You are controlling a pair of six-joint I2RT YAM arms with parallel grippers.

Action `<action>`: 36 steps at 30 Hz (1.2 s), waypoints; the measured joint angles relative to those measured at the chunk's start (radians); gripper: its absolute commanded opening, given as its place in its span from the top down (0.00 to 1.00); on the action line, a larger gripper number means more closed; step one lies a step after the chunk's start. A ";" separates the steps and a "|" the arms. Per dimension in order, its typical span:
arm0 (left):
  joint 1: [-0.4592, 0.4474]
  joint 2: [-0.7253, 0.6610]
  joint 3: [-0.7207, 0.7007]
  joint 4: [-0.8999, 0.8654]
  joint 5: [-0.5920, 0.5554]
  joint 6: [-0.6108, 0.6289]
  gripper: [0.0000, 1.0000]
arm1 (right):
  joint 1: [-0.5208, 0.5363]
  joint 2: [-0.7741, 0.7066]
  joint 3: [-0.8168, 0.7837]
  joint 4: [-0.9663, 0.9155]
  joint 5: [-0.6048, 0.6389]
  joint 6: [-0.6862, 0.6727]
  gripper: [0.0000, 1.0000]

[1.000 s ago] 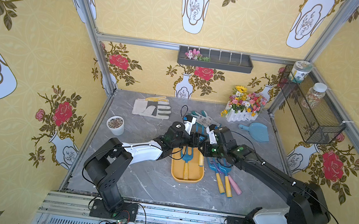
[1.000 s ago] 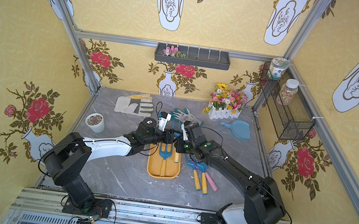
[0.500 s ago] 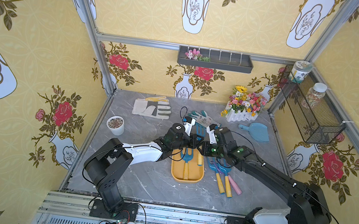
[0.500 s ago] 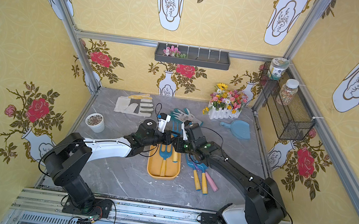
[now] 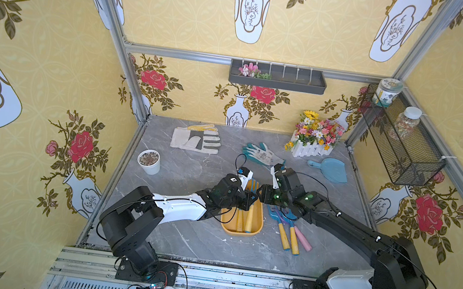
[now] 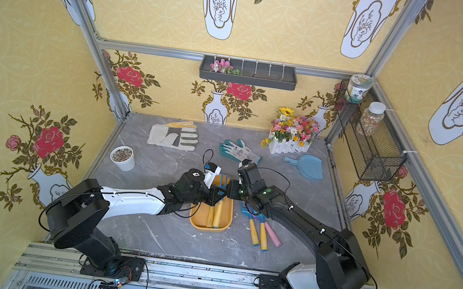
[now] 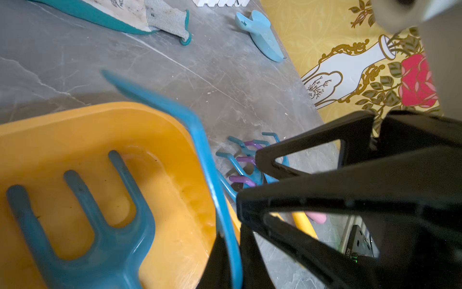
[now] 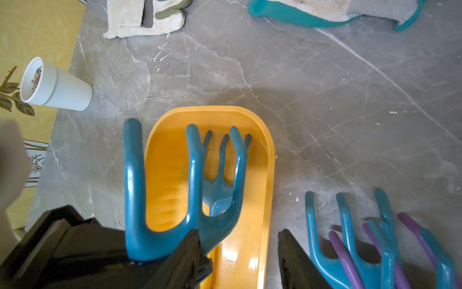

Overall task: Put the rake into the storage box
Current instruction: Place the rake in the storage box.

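The storage box [image 5: 256,227] is a shallow yellow-orange tray in mid-table, seen in both top views [image 6: 228,220]. A blue fork-like tool [image 8: 220,190] lies inside it. Just above the box's far end hangs a blue three-tined rake [image 8: 192,175], its tines showing in a top view [image 5: 253,184]. My left gripper [image 7: 235,265] is shut on the rake's thin blue edge [image 7: 212,175]. My right gripper [image 8: 240,260] stands open over the box, one finger [image 8: 185,255] beside the rake's neck. The two grippers meet over the box [image 5: 256,196].
Several blue and purple rakes with yellow and pink handles [image 5: 286,226] lie right of the box. Two gloves [image 5: 197,140] [image 5: 264,156], a white cup [image 5: 149,161], a flower planter [image 5: 314,138] and a blue dustpan [image 5: 329,169] lie further back. A mesh basket [image 5: 402,144] hangs at right.
My left gripper has shut on the rake. My right gripper, shut on it a second ago, has opened and let go. Both arms stay over the box.
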 measured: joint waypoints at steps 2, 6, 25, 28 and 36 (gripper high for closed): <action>0.002 0.002 -0.004 -0.009 -0.018 0.002 1.00 | 0.000 0.008 0.000 0.000 0.001 0.006 0.46; 0.002 0.024 -0.004 -0.013 -0.019 0.002 1.00 | 0.001 0.008 0.001 0.003 0.001 0.006 0.46; 0.003 0.120 0.026 -0.020 -0.002 -0.001 1.00 | 0.000 -0.027 -0.009 -0.003 0.023 -0.002 0.45; 0.003 0.125 0.032 -0.021 0.001 -0.002 1.00 | 0.000 -0.027 -0.009 -0.004 0.026 -0.007 0.45; 0.003 0.129 0.036 -0.021 0.000 -0.010 1.00 | 0.000 -0.033 -0.033 -0.005 0.030 -0.013 0.46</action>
